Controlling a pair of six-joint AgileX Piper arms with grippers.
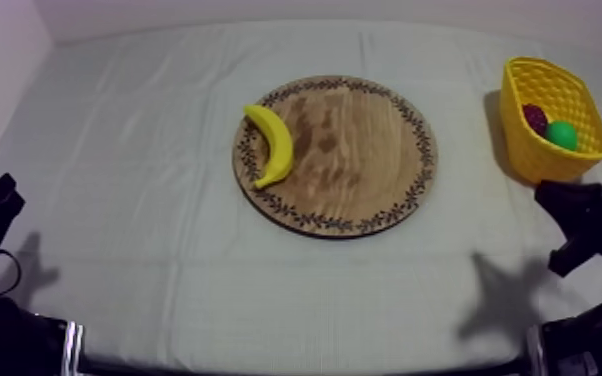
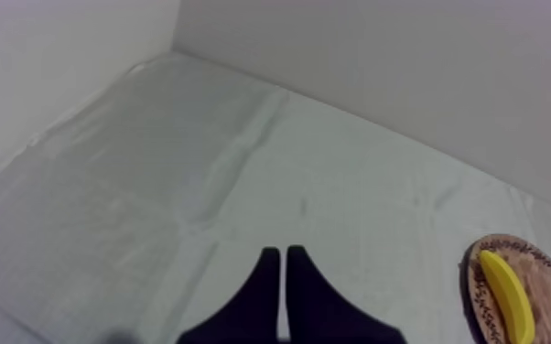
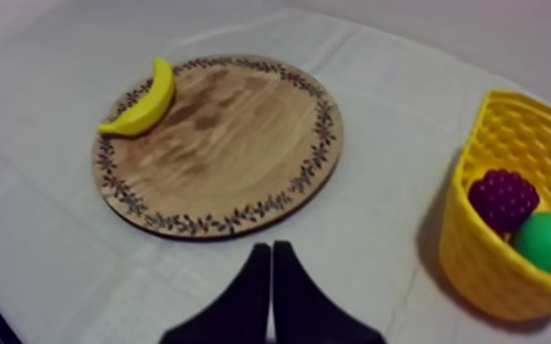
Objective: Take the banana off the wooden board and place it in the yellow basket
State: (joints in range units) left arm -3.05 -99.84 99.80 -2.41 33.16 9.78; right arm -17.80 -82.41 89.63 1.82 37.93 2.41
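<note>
A yellow banana [image 1: 273,146] lies on the left part of the round wooden board [image 1: 365,170] with a patterned rim, mid-table. The yellow basket [image 1: 525,140] stands at the far right with a bunch of purple grapes [image 1: 535,118] and a green ball [image 1: 562,134] inside. My left gripper [image 1: 3,192] rests low at the left edge; its fingers [image 2: 282,265] lie together over bare cloth, the banana [image 2: 506,295] off to one side. My right gripper [image 1: 565,200] sits low at the right, just in front of the basket; its fingers [image 3: 272,261] are shut before the board [image 3: 233,137].
Grey-white cloth [image 1: 145,150] covers the table, with open room left of the board and along the front. A wall runs behind the table's far edge. The basket [image 3: 490,265] holds the grapes [image 3: 502,199] and ball [image 3: 542,241] beside the right gripper.
</note>
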